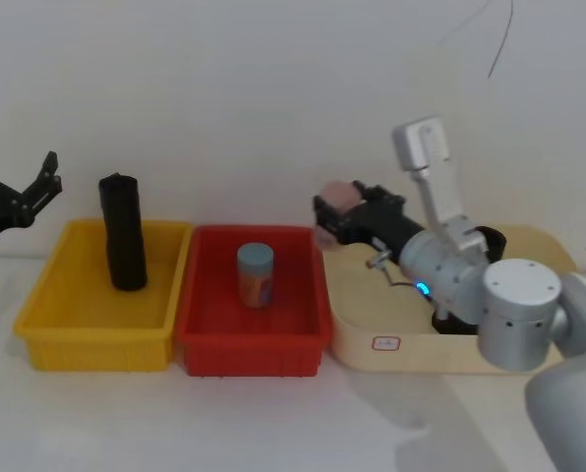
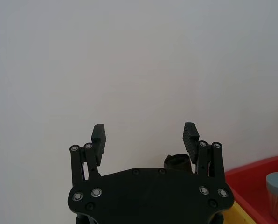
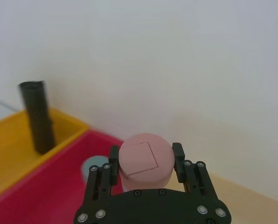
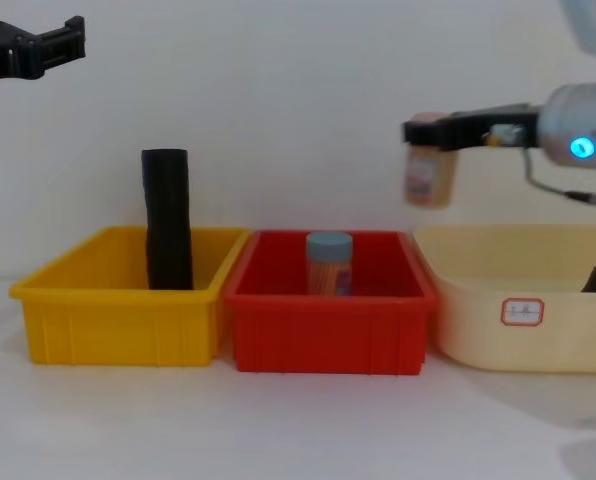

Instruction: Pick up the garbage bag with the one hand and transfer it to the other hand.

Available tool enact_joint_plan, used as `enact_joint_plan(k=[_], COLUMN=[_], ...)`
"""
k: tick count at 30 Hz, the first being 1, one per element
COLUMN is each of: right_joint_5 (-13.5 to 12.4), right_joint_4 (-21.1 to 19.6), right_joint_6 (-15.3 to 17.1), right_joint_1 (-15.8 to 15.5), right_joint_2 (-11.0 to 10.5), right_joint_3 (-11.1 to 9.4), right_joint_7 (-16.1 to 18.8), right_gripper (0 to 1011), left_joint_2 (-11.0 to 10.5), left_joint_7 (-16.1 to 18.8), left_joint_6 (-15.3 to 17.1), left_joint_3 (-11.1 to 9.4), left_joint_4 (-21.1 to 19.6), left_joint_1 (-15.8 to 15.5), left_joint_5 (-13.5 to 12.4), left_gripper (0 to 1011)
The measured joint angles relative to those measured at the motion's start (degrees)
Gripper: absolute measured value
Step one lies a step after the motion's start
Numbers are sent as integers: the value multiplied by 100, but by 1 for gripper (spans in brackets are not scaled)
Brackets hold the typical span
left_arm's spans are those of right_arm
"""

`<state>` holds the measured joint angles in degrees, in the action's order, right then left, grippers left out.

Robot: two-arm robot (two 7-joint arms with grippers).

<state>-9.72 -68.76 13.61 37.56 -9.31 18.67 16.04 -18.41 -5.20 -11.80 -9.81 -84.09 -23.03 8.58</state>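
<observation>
The garbage bag (image 1: 124,234) is a black roll standing slightly tilted in the yellow bin (image 1: 47,315); it also shows in the chest view (image 4: 167,220) and the right wrist view (image 3: 38,116). My left gripper (image 1: 47,182), the one hand, hangs open and empty up and to the left of the roll (image 4: 73,35). Its fingers (image 2: 191,133) are spread, with the roll's top (image 2: 178,162) just below them. My right gripper (image 1: 337,211), the other hand with the blue light, is shut on a pink-lidded jar (image 3: 142,161), held in the air (image 4: 428,175) where the red bin meets the beige tray.
A blue-lidded jar (image 1: 256,275) stands in the red bin (image 1: 214,334) in the middle. The beige tray (image 1: 411,349) on the right holds a dark object (image 1: 450,320), mostly hidden behind my right arm. A white wall stands close behind the bins.
</observation>
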Motion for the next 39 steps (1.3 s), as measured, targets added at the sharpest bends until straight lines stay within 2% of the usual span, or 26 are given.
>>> enact_joint_plan(k=[6, 10, 19, 21, 25, 26, 30, 33, 39], right_joint_5=[4, 13, 61, 80, 113, 118, 131, 132, 62], right_joint_4=[-234, -289, -291, -278, -271, -272, -312, -396, -627], right_joint_6=[6, 64, 228, 268, 326, 331, 339, 316, 196], right_joint_1=[-140, -234, -438, -493, -583, -596, -665, -733, -896], right_joint_2=[-203, -283, -395, -418, -449, -452, -470, -483, -489], right_joint_3=[-279, -367, -417, -411, -404, -405, -428, -472, -593], right_joint_7=[-171, -217, -216, -193, -165, -161, -153, -150, -145], right_gripper=[664, 664, 664, 683, 833, 833, 952, 1001, 1001], left_joint_2=[0, 0, 0, 0, 0, 0, 0, 0, 0], left_joint_7=[0, 0, 0, 0, 0, 0, 0, 0, 0], left_joint_6=[0, 0, 0, 0, 0, 0, 0, 0, 0], left_joint_3=[0, 0, 0, 0, 0, 0, 0, 0, 0], left_joint_4=[0, 0, 0, 0, 0, 0, 0, 0, 0], left_joint_1=[0, 0, 0, 0, 0, 0, 1, 0, 0], left_joint_5=[0, 0, 0, 0, 0, 0, 0, 0, 1], left_gripper=[1002, 1002, 1002, 1002, 1002, 1002, 1002, 1002, 1002])
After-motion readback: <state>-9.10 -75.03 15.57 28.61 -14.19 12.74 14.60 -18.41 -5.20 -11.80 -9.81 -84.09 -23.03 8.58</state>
